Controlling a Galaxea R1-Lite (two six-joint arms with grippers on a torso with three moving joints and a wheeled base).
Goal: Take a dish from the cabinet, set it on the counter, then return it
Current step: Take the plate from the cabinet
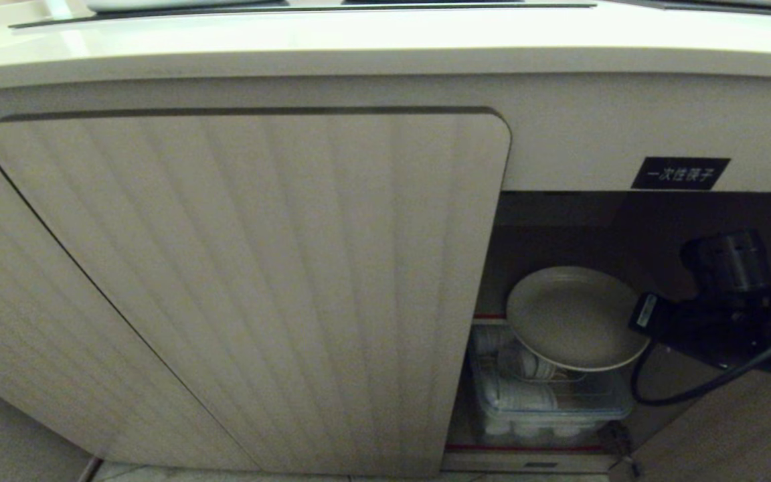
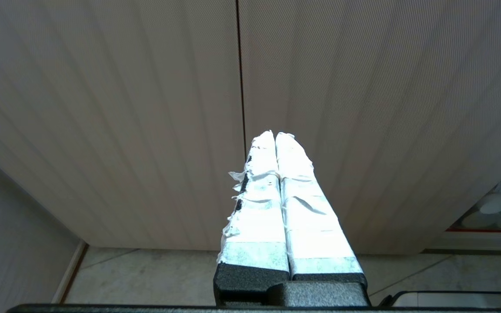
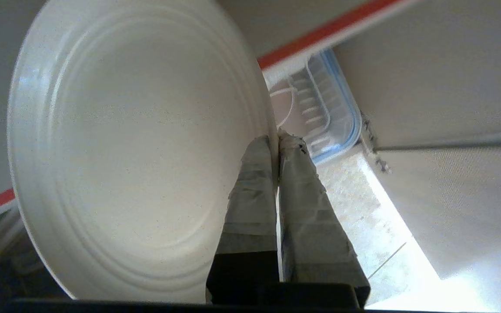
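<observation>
Right end effector [image 3: 276, 141] pinched on rim of dish [image 1: 576, 318], held tilted and clear in open cabinet [image 1: 559, 221] above clear container [image 1: 546, 402]: edge grip suits lifting out toward worktop [image 1: 359, 40]. Left end effector [image 2: 275, 135] pressed together, idle before ribbed door [image 2: 363, 108].

right arm [image 1: 733, 314]: black housing, rounded dark-metal cylinder on top, small white label behind the gripper | cable [image 1: 693, 388]: black, looped beneath the wrist | right gripper [image 3: 278, 141]: grey-taped fingers on black bases | left gripper [image 2: 275, 137]: white tape (frayed along one edge), black bases, black mount behind
</observation>
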